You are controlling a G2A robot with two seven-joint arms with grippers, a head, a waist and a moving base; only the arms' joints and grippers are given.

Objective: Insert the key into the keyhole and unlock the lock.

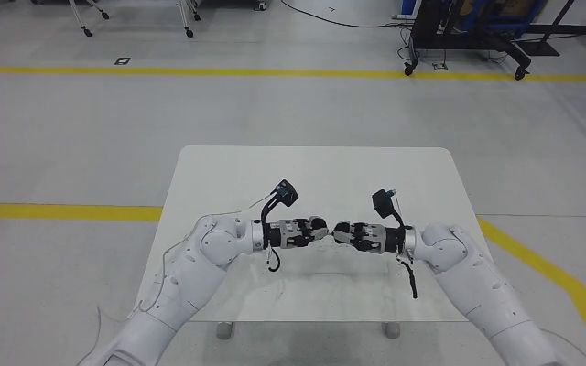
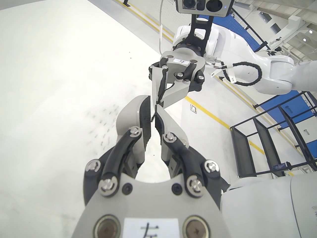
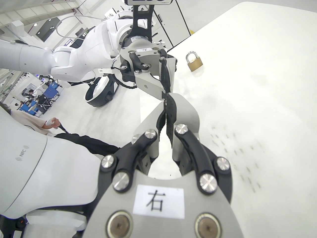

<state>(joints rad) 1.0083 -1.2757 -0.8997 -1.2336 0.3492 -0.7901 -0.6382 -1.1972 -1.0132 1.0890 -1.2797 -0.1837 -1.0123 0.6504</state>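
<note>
Lock (image 3: 194,61) rests on table (image 1: 394,174); both pinched jaws meet tip-to-tip, held level.

One padlock (image 3: 194,61), one table (image 1: 275,174), two pincers: left pincer (image 2: 152,111), right pincer (image 3: 166,102).

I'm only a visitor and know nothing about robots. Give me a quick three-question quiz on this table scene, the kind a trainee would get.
1. True or false: the padlock is held in a gripper.
2. How do the left gripper and the right gripper stand?
A) at opposite edges of the table
B) tip to tip above the table
C) both resting on the padlock
3. Fill in: the padlock's shackle looks ____ (open or closed).

Key
1. False. It lies on the table, apart from both grippers.
2. B.
3. Closed.
</note>
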